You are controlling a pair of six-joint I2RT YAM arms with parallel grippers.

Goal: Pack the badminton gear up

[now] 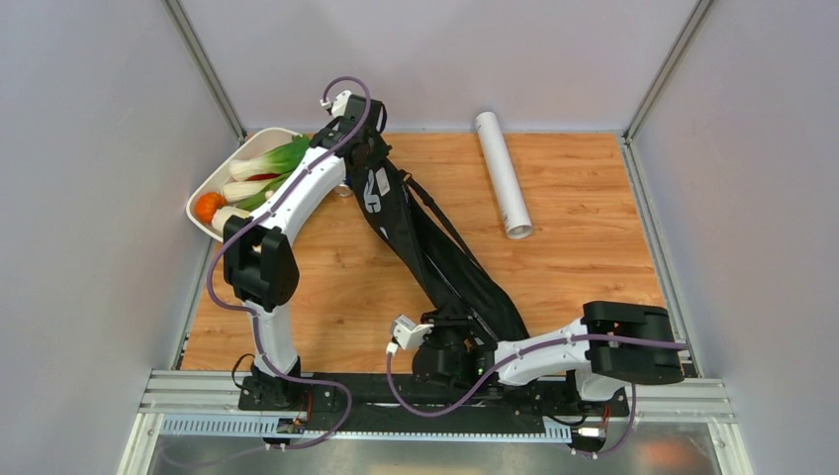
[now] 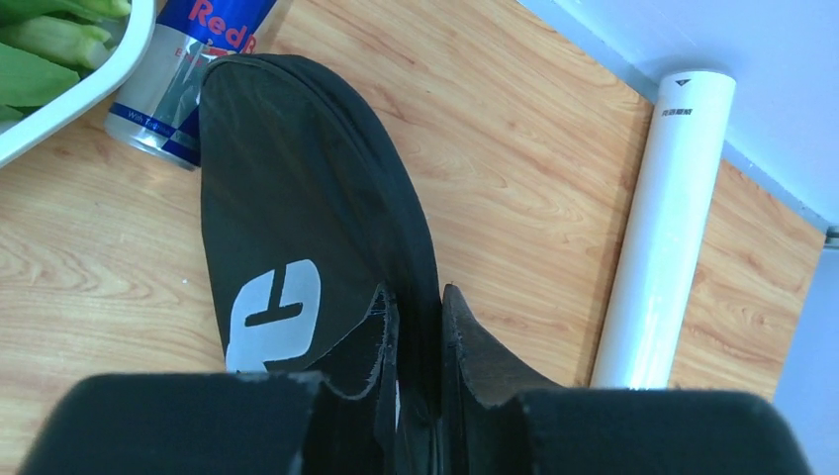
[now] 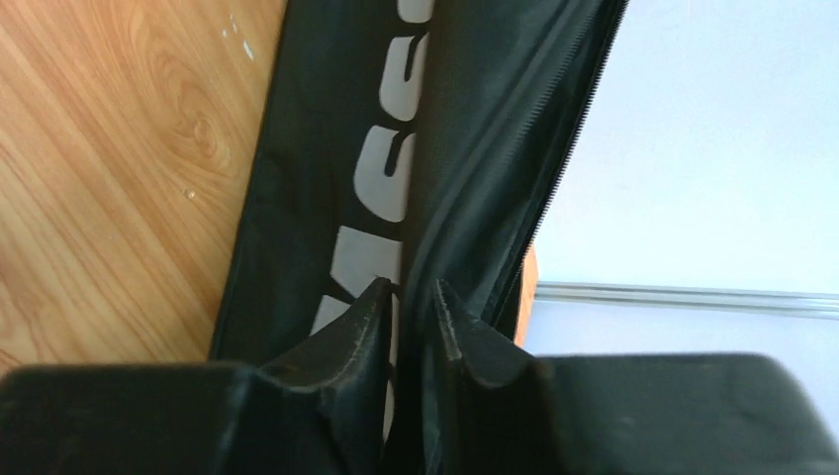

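Observation:
The black racket bag (image 1: 435,252) stretches diagonally from the far left to the near middle of the table. My left gripper (image 1: 368,163) is shut on its far end; the left wrist view shows the bag (image 2: 297,228) pinched between the fingers (image 2: 420,327). My right gripper (image 1: 445,346) is opening on the bag's near end; the right wrist view shows the lettered fabric (image 3: 396,148) between its fingers. The white tube (image 1: 503,174) lies at the far right and also shows in the left wrist view (image 2: 668,228). Rackets and shuttlecocks are not in view.
A white tray of vegetables (image 1: 213,220) stands at the far left, partly under the left arm. A blue-silver drink can (image 2: 188,79) lies just beside the bag's far end and the tray. Grey walls close in the table.

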